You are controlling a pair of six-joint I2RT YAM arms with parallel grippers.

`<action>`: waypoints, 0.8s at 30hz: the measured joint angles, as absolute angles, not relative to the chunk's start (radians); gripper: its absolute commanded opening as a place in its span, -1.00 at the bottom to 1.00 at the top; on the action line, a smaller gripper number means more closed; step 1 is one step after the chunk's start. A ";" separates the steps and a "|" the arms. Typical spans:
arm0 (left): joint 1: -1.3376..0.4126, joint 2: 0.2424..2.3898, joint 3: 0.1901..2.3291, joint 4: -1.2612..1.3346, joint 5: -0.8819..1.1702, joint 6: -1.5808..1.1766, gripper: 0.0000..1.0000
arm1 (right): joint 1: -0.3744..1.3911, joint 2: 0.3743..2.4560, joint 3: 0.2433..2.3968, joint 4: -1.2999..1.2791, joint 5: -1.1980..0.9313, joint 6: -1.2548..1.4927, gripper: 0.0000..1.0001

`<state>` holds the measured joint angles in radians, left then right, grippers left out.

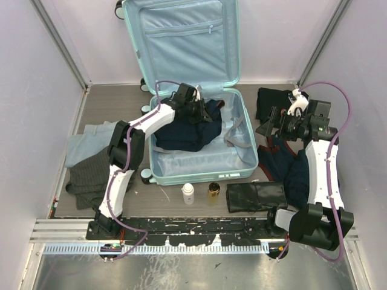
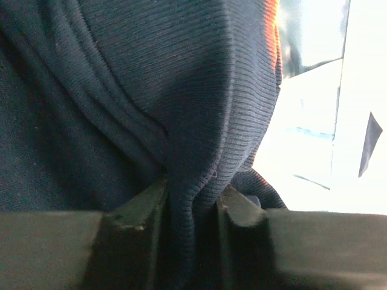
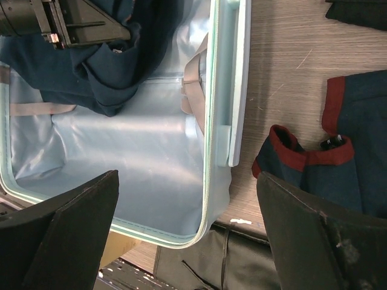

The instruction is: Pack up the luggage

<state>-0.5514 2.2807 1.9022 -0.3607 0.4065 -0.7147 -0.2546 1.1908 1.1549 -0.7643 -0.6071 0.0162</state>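
1. Fingers [image 2: 142,208] of the left claw [image 2: 192,199] are pinched on a fold of a navy garment [image 2: 181,90]; the ribbed cloth bunches between the two pads and fills most of the left wrist view.
2. Only that view shows the pinch itself. From above, the left claw sits over the upper part of the luggage [image 1: 202,175], with the garment heaped below it.
3. The luggage lies open at the centre of the top frame. Its long axis runs left to right in the frame, its lid is raised at the top edge, and its small wheels are on the left side.
4. The right claw [image 3: 187,176] is spread wide with nothing between its fingers. It hovers at the right of the top frame, just beside the case's right wall.
5. The right wrist view shows a grey strap [image 3: 193,78] draped at the rim and the red trim on the dark clothes [image 3: 302,157].
6. Bare lining [image 1: 199,160] is free in the lower half of the tray. A narrow strip of table [image 3: 284,66] separates the rim from the red-trimmed clothes.
7. Along the case's lower edge stand a white bottle [image 1: 188,193], an amber jar [image 1: 213,192] and a black pouch [image 1: 257,196]. A grey striped garment [image 1: 91,175] lies at the left.
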 measured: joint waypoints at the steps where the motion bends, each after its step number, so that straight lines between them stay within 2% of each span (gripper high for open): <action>1: -0.550 2.284 1.916 -0.375 0.413 -0.693 0.02 | -0.255 1.187 1.155 -0.767 -0.606 0.014 1.00; 4: -0.545 2.285 1.947 -0.415 0.437 -0.611 0.85 | -0.255 1.178 1.155 -0.772 -0.606 0.010 1.00; 5: -0.544 2.285 1.961 -0.432 0.444 -0.583 0.94 | -0.255 1.176 1.155 -0.772 -0.607 0.009 1.00; 12: -0.535 2.267 2.052 -0.637 0.484 -0.310 0.98 | -0.254 1.174 1.155 -0.759 -0.616 0.014 0.98; 17: -0.514 2.196 2.067 -0.823 0.469 -0.019 0.97 | -0.235 1.190 1.155 -0.720 -0.630 0.033 0.83; 21: -0.506 2.103 1.998 -0.894 0.407 0.224 0.97 | -0.203 1.212 1.155 -0.691 -0.635 0.048 0.68; 24: -0.509 2.051 1.914 -0.898 0.349 0.373 0.95 | -0.189 1.223 1.155 -0.670 -0.640 0.056 0.67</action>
<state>-0.5087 2.0514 1.9137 -0.8982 0.3489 0.3725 -0.1886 1.2232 1.1549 -0.6701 -0.6403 0.0555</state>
